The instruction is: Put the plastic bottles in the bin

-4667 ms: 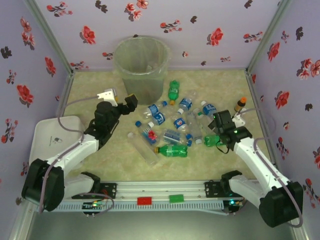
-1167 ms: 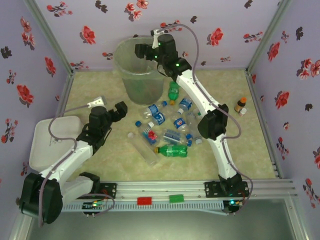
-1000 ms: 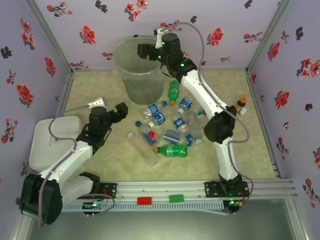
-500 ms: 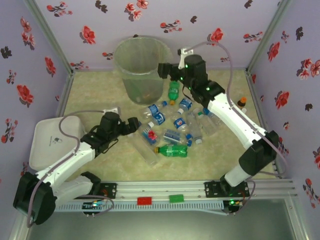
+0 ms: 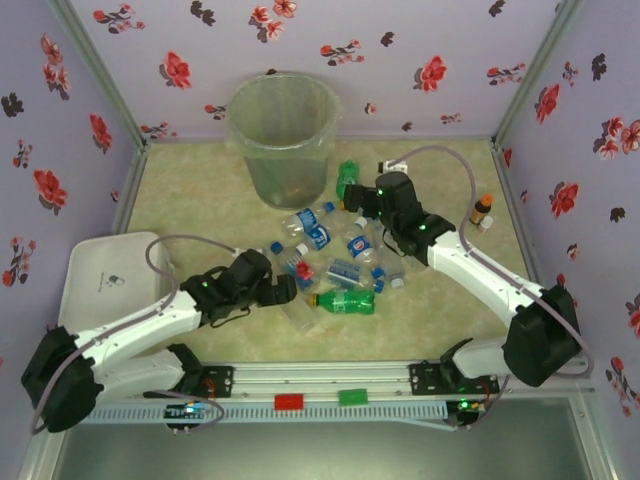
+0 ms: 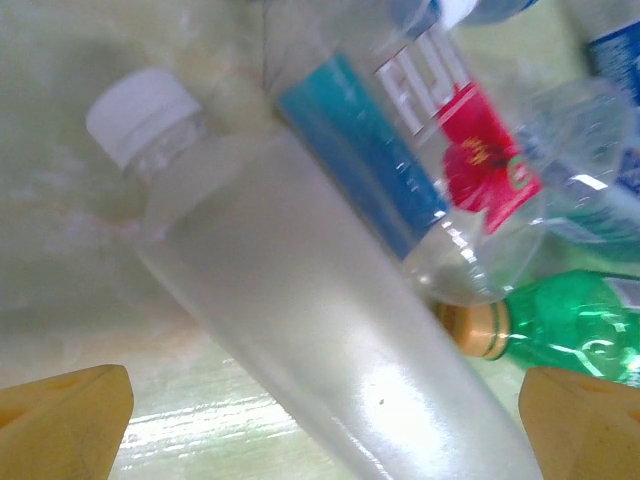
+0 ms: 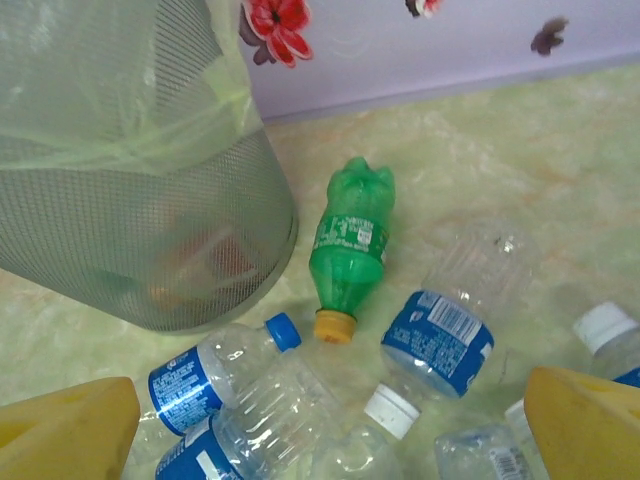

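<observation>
My left tool (image 6: 320, 420), wide open, straddles the frosted white-capped bottle (image 6: 300, 330) on the surface (image 6: 60, 250), so I should sink lower and close across its mid-body, not the neck, while my right tool (image 7: 330, 410), also wide and empty, hangs near the green bottle (image 7: 350, 235) by the bin (image 7: 120, 200)

Plastic bottles (image 5: 345, 300) lie scattered on the table (image 5: 200, 190) before the bin (image 5: 285, 160).

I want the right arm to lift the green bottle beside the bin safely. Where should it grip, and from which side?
Probably the labelled middle of the green bottle, from straight above, fingers across its width. It lies flat on its side with table showing along both long sides, though the bin stands close on one.
</observation>
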`<act>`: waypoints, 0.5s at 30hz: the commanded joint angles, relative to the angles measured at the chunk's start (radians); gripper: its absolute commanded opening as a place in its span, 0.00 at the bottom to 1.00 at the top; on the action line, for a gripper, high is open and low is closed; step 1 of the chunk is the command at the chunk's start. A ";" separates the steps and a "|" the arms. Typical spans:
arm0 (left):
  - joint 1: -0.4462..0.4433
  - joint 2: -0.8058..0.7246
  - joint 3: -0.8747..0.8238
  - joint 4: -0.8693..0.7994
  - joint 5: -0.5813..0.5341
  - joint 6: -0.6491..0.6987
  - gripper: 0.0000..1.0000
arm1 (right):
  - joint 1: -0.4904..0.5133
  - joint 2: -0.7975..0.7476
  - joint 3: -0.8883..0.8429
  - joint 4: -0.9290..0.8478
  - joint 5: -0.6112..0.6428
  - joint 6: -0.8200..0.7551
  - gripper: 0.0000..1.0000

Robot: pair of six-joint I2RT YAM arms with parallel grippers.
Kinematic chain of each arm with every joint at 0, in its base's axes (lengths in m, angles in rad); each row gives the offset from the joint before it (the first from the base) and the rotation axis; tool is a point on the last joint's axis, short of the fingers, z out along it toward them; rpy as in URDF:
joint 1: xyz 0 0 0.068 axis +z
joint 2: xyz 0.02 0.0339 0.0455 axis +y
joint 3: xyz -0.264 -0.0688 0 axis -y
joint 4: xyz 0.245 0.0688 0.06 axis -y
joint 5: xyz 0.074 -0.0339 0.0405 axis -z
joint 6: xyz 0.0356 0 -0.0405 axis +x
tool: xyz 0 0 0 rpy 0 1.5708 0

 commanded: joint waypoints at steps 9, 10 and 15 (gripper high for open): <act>0.001 0.183 0.050 -0.026 -0.018 -0.110 1.00 | 0.002 -0.013 -0.027 0.095 0.006 0.068 1.00; 0.003 0.190 0.043 -0.011 -0.013 -0.118 1.00 | 0.002 -0.011 -0.029 0.094 0.001 0.067 1.00; 0.064 0.217 0.010 -0.022 -0.004 -0.128 1.00 | 0.003 -0.009 -0.035 0.074 0.010 0.067 1.00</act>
